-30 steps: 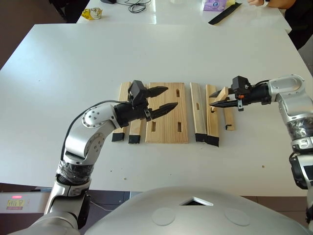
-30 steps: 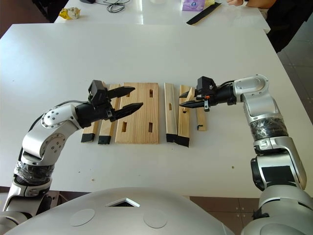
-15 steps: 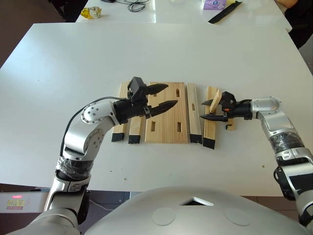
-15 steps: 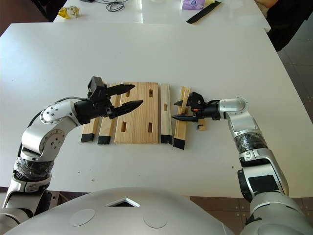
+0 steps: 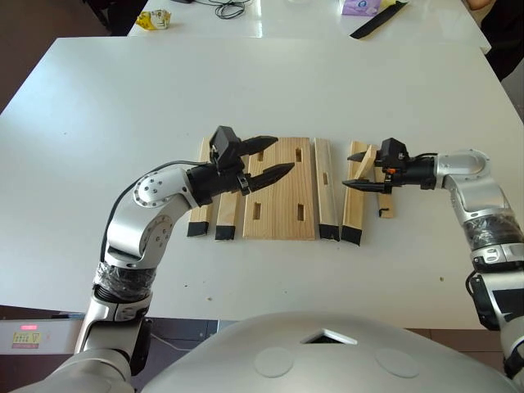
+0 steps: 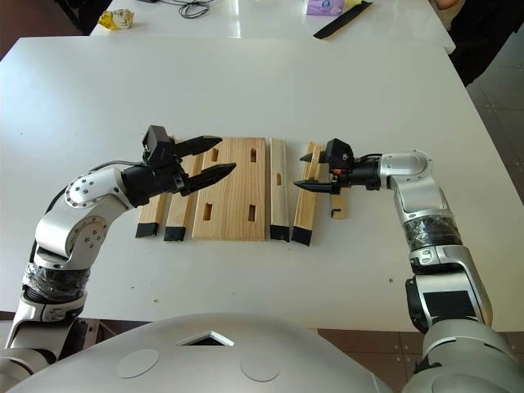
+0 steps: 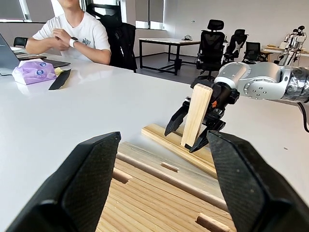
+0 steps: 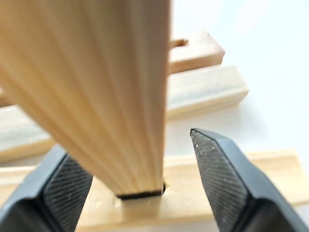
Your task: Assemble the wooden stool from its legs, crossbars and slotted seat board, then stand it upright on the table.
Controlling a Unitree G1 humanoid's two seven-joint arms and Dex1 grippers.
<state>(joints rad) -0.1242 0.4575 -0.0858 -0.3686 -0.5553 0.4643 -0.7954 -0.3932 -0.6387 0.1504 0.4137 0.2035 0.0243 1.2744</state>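
Rightward and slightly back is where the right gripper (image 5: 348, 173) has gone in the last half second, its elbow swinging outward again, while the left gripper (image 5: 281, 154) has only edged a little toward the far left. On the white table (image 5: 123, 98) the slotted seat board (image 5: 278, 192) lies flat. Just beside its left edge are one black-tipped leg (image 5: 206, 149) and a second leg (image 5: 225, 217), both partly covered by the left forearm. The left gripper hovers over the board's far left corner with its two fingers spread wide and nothing between them. Right of the board lies a third leg (image 5: 326, 190), close along the board's edge, and then a fourth leg (image 5: 353, 211), both flat with their black ends toward the robot. A short wooden bar (image 7: 195, 113) stands tilted, with its lower end resting on the fourth leg. The right gripper's fingers sit on either side of that bar and are parted. In the right wrist view the bar lies against one finger and a clear gap separates it from the other, so it is straddled rather than clamped. Another short piece (image 5: 385, 203) lies flat just right of the fourth leg, under the right gripper's body. At the far edge of the scene a second table carries a yellow packet (image 5: 154, 21) and a purple pack (image 5: 359, 7).
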